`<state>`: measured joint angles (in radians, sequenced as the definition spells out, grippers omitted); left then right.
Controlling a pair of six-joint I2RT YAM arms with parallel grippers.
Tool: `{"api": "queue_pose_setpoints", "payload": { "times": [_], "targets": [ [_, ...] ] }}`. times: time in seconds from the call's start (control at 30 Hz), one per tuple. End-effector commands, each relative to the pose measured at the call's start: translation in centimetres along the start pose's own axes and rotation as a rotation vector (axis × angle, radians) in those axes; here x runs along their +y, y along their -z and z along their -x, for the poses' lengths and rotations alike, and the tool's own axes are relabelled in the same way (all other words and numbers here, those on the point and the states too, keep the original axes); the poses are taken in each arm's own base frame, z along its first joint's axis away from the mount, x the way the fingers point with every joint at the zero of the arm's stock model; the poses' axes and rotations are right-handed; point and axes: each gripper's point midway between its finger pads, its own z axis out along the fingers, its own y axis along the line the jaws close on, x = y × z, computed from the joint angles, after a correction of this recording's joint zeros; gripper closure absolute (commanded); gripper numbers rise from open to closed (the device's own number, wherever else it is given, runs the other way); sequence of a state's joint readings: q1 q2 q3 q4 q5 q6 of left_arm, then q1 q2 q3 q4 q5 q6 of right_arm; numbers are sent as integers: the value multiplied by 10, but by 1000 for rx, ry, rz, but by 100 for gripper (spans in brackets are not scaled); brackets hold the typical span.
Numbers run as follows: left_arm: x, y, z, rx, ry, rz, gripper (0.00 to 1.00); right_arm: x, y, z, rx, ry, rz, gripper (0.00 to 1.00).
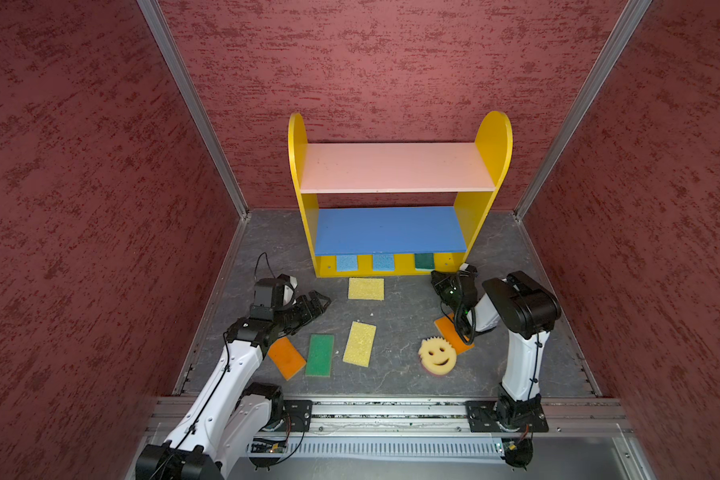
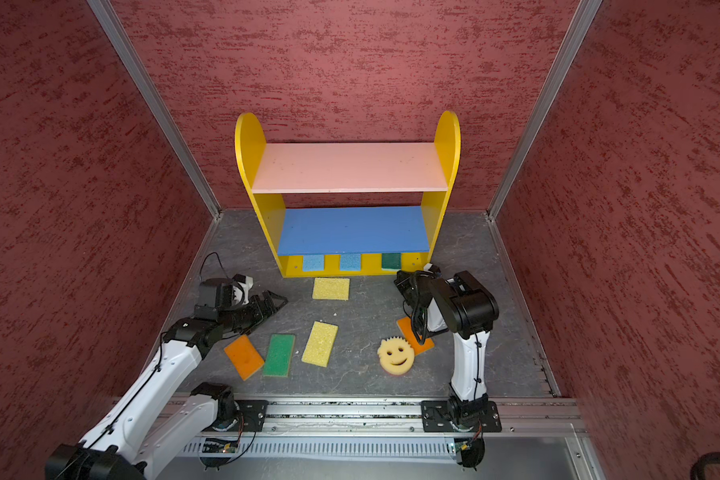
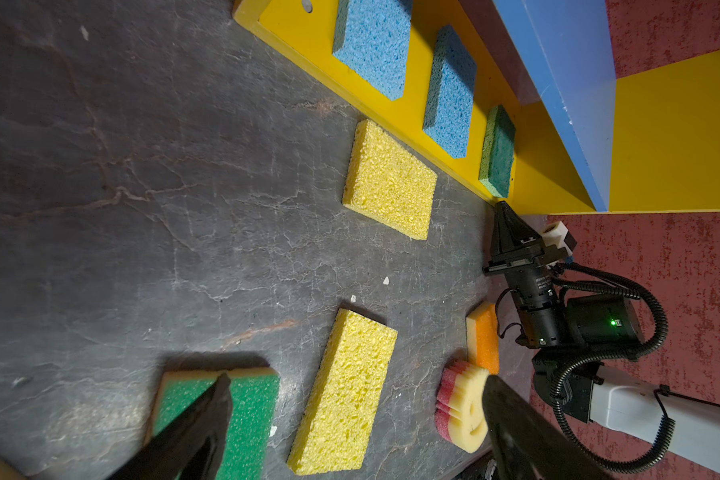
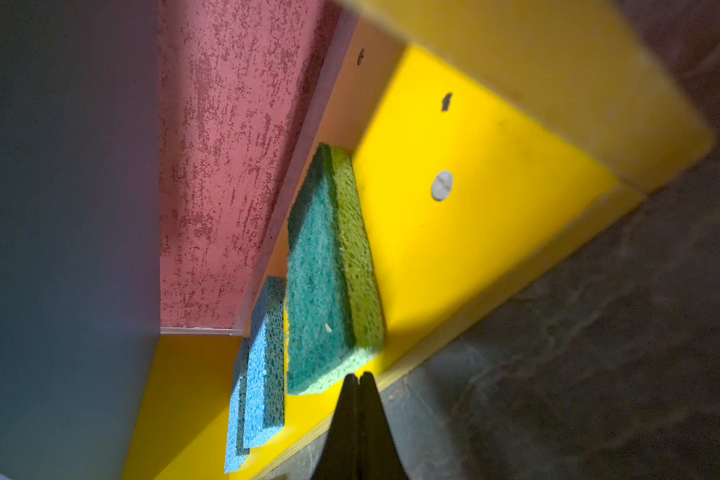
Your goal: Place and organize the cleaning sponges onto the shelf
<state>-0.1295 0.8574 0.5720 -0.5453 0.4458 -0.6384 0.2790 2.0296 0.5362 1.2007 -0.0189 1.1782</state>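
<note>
- Right gripper (image 4: 358, 377) pinched shut, empty; tips just at the near edge of the green sponge (image 4: 321, 270) on the shelf (image 1: 495, 141) base; probably to nudge it into line beside two blue sponges (image 1: 346, 262)
- Left gripper (image 1: 316, 302) spread wide, empty, well above the floor (image 1: 400, 316); seemingly readied to pick one of six loose sponges (image 1: 359, 344)

In both top views, three sponges (image 1: 383, 262) on the shelf base (image 1: 404, 266) are largely hidden under the blue board (image 1: 385, 230); an orange sponge (image 1: 444, 326) is partly covered by the right arm (image 1: 520, 361).
</note>
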Motion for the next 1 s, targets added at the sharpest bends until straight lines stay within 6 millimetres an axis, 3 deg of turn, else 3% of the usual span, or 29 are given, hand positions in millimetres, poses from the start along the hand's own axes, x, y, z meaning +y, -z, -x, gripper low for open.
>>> {"api": "queue_pose_setpoints", "payload": {
  "times": [0.0, 0.27, 0.53, 0.87, 0.97],
  "targets": [
    [0, -1, -1, 2, -11, -7, 6, -24, -2, -6, -1, -65, -73, 100],
    [1, -1, -1, 3, -9, -3, 6, -25, 3, 6, -59, -62, -114, 100],
    [0, -2, -1, 11, -9, -1, 6, -22, -9, 8, -60, -51, -114, 100],
    [-3, 1, 2, 7, -10, -1, 6, -27, 0, 6, -58, -33, -129, 100],
    [-6, 4, 4, 0, -17, -2, 6, -16, 2, -1, 1, -14, -99, 100]
  ]
}}
